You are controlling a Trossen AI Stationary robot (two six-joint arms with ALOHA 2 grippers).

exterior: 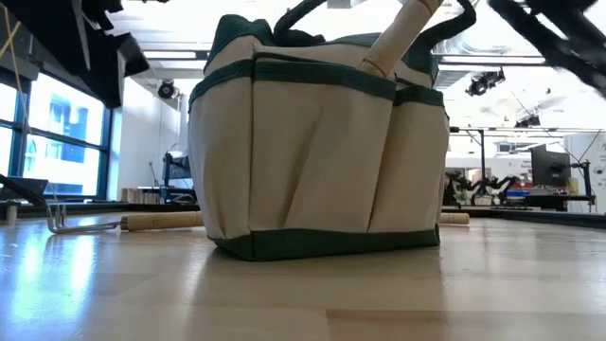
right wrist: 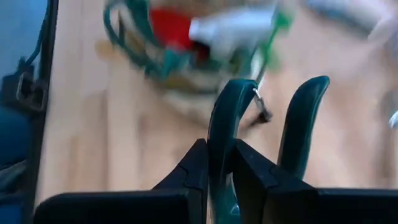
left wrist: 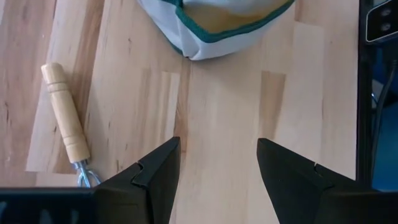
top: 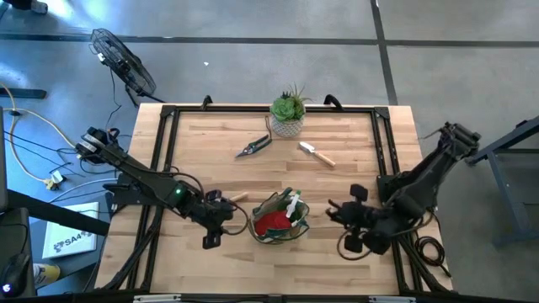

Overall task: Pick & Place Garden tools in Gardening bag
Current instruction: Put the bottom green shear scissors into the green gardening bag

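The gardening bag [top: 278, 220] stands on its base near the table's front edge, with a red piece [top: 271, 221] and a green-and-white piece [top: 294, 206] inside; a wooden handle [exterior: 402, 38] sticks out of its top. My left gripper [left wrist: 217, 155] hovers open over bare table left of the bag, beside a wooden-handled rake [left wrist: 65, 118] lying flat. Right of the bag, my right gripper [right wrist: 217, 168] is shut on teal-handled pruning shears [right wrist: 224, 118]. Another pair of shears [top: 253, 147] and a trowel [top: 317, 153] lie farther back. My right gripper pinches one teal handle [right wrist: 222, 134] of the pruning shears between its two fingers. The handle runs on forward past the fingertips, toward the bag. The other handle [right wrist: 303, 112] stands free beside it. The shears are lifted clear of the table; their blades are hidden.
A green spiky plant in a white pot [top: 288, 114] stands at the table's far edge. A black rail frame [top: 160, 160] borders the tabletop. Bare wood lies between the bag and the tools farther back.
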